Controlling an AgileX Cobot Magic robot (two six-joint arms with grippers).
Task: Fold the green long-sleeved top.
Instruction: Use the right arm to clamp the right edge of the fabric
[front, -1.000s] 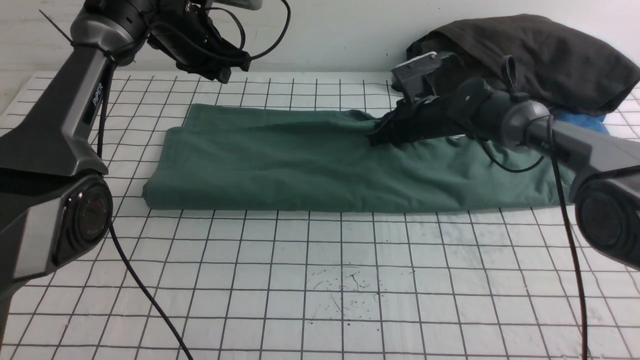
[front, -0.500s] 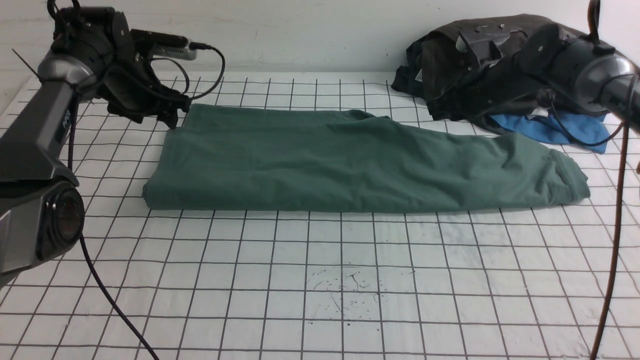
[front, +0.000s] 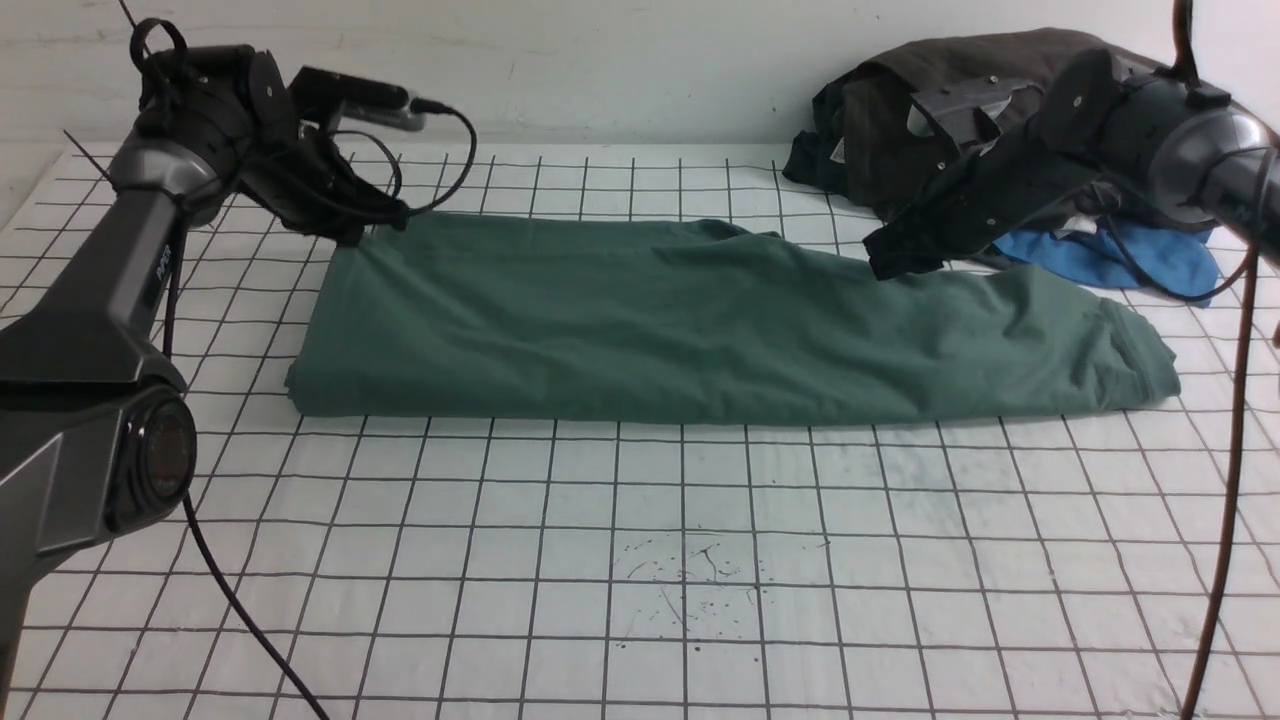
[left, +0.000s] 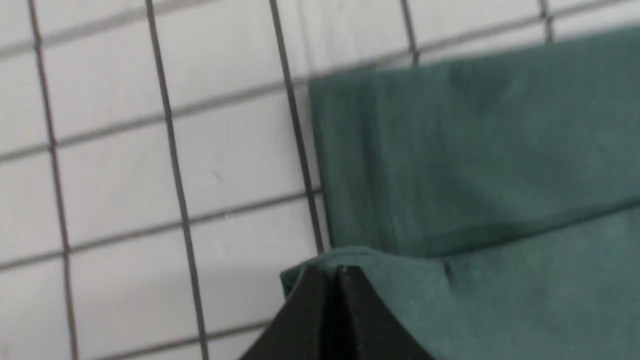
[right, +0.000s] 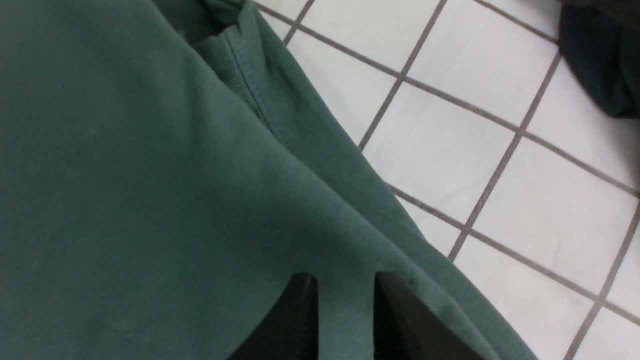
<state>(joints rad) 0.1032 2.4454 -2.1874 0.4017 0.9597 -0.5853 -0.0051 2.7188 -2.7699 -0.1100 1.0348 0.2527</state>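
Gridded table (front: 640, 520): runs out of the front view at the near edge and both sides; white surface with dark grid lines.
Green long-sleeved top (front: 700, 320): lies folded into a long band across the far half of the table, its layers stacked. Neck, label and logo do not show. A stitched hem shows in the right wrist view (right: 125, 175).
Left arm (front: 110, 280): base cut off at the frame's left edge; it reaches forward and bends down to the top's far left corner.
Right arm (front: 1190, 150): cut off at the right edge; it stretches leftward and down in front of the dark garment, hiding part of it.
Dark garment (front: 870, 130): heaped at the far right, beyond the top.
Blue garment (front: 1150, 265): mostly buried under the dark heap and the arm; only an edge shows.
Left gripper (front: 350, 232): jaws pressed together on the corner of the top (left: 475, 150), cloth bunched up to the tips (left: 335, 272).
Right gripper (front: 900, 262): jaws narrowly parted (right: 345, 280), poised over the top's far edge with flat cloth showing in the gap; nothing held.
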